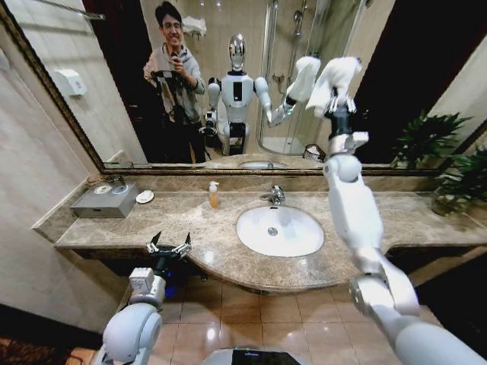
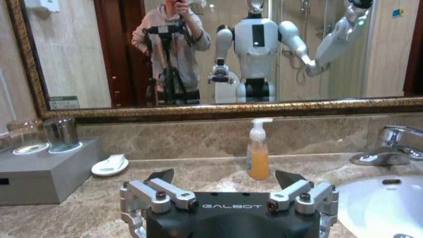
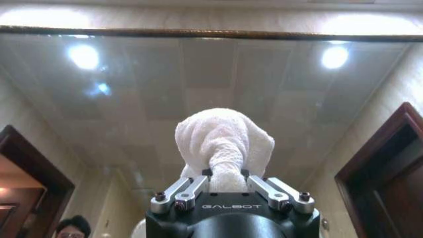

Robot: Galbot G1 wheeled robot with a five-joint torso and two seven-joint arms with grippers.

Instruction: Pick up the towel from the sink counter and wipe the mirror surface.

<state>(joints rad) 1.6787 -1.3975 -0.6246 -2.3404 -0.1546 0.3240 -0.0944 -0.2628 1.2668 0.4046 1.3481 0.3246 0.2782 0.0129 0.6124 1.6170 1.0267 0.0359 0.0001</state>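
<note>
Right arm stretched high, right pincer (image 1: 340, 97) up against the mirror (image 1: 228, 46), clenched on the towel (image 1: 335, 80). Towel bunched and fluffy, white, puffing out above the fingers, pressed at the glass in the upper right part of the mirror, with its own reflection just beside it. From the right wrist view, the towel (image 3: 223, 144) squeezed into a narrow neck between the two closed fingers (image 3: 191, 188), ballooning out beyond them, the bronze-gold frame of the mirror (image 3: 211, 89) running across the far edge.

Down low, left arm parked at the front of the surface (image 1: 190, 228), left pincer (image 1: 169, 247) released, fingers spread wide, hovering at the curved marble edge and touching nothing. In the left wrist view, both dark fingertips (image 2: 162, 176) well apart, pointing toward the back wall.

On the sink counter: oval white basin (image 1: 280, 230) in the middle, chrome faucet (image 1: 275, 196) behind it, orange soap bottle (image 1: 213, 195) to the faucet's left, small white dish (image 1: 144, 196) further left, grey box (image 1: 104, 201) with glasses on top at the far left end. Potted plant (image 1: 456, 182) at the right end.
</note>
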